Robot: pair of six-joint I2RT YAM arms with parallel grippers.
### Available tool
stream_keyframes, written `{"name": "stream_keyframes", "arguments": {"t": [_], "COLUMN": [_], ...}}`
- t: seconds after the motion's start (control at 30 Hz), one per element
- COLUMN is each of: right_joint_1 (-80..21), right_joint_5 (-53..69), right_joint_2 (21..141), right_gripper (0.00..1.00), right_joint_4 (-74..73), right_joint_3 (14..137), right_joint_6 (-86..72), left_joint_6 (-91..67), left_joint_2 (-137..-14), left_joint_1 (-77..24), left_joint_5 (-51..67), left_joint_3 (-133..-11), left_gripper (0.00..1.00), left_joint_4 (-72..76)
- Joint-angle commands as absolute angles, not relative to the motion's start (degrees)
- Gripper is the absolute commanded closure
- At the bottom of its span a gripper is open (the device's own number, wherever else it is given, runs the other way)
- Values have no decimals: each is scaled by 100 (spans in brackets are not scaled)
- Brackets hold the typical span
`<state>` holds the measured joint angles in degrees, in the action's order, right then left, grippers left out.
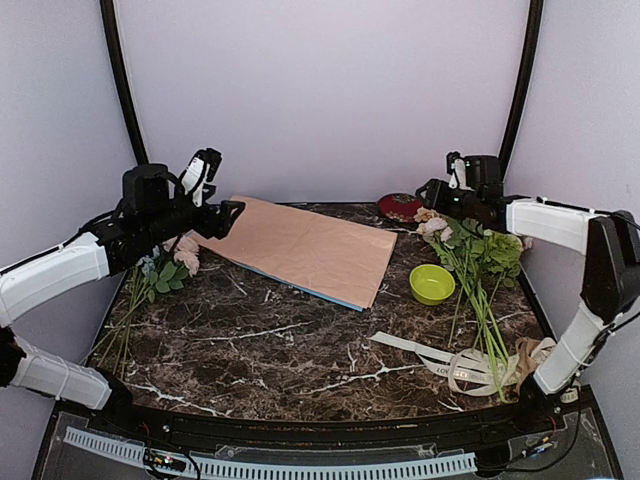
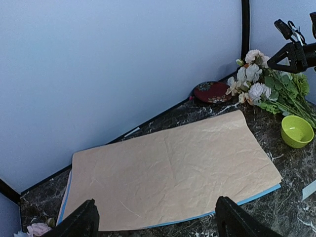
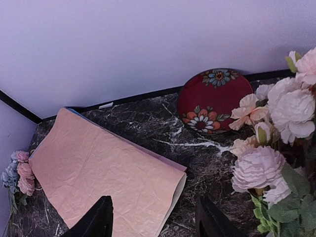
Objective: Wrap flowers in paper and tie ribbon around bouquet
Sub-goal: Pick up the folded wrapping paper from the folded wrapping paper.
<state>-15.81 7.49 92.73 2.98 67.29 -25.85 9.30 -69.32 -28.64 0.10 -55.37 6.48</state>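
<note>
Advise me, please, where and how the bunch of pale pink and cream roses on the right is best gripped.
Grip the pale pink-and-cream rose bunch by its thin green stems, below the leaves, short of the cream printed ribbon they cross. They lie flat and close together, so come from above, closing across them; the lime-green bowl crowds their left.

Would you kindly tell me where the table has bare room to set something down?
Bare marble lies between the paper and the near edge, from the left bunch to the ribbon. Crowded at right: flowers, green bowl.
</note>
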Motion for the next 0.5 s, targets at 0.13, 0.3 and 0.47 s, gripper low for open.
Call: {"name": "stream_keyframes", "arguments": {"t": [0.13, 0.3, 0.47], "right_joint_1": [-1757, -1808, -1819], "right_joint_5": [640, 846, 914], "right_joint_2": [10874, 11599, 12014], "right_gripper": [45, 48, 33], "right_joint_4": [-529, -892, -752], "right_joint_3": [8033, 8565, 8716], "right_joint_6": [-3441, -3534, -3558], "left_joint_6": [1062, 1139, 1160], "left_joint_2": [-7096, -7040, -6881], "left_joint_1": [-2899, -2892, -2897], "left_joint_5": [302, 421, 508], "left_joint_3": [-5080, -4832, -4699], "left_gripper": [16, 14, 13], "left_joint_4": [571, 633, 765]}}
